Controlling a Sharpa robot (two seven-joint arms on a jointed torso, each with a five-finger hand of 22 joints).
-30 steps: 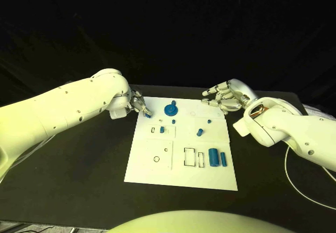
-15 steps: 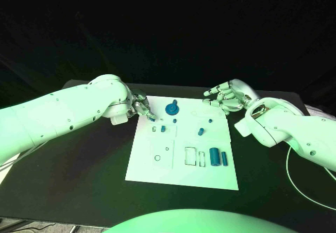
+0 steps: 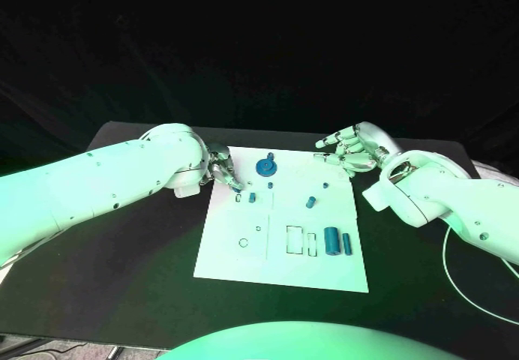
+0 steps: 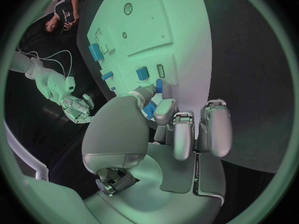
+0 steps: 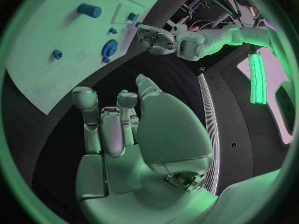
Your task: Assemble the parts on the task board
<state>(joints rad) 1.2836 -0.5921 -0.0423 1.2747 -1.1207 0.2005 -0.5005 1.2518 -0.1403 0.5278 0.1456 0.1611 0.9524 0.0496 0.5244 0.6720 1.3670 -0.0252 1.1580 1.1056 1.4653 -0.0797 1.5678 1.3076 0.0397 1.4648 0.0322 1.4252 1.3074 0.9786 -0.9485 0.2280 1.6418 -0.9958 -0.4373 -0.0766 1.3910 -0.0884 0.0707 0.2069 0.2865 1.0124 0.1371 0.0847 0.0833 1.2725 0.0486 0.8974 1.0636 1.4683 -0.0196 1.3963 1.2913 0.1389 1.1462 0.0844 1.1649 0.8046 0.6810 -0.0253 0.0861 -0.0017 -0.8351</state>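
The white task board [image 3: 279,259] lies in the middle of the black table. My left hand [image 3: 220,168] hovers over its far left corner and pinches a small blue piece [image 4: 150,109] between thumb and a finger. Just on the near side of it, a small blue part [image 3: 251,199] stands beside an empty slot. A blue gear [image 3: 266,166] sits at the far middle, another small part [image 3: 310,202] at the centre right, and two blue cylinders [image 3: 337,243] lie near the right edge. My right hand [image 3: 349,150] hangs over the far right corner with fingers spread, holding nothing. The gear [image 5: 110,47] lies to the left of the right hand's fingers [image 5: 102,124].
Empty outlined slots [image 3: 293,241] lie on the board's near half, with a small ring [image 3: 242,242] to their left. A white cable [image 3: 460,277] curls on the table at the right. Bare black table [image 3: 130,255] surrounds the board.
My left hand has edged a little to the right over the board's far left corner, carrying the blue piece. The right hand has stayed where it was.
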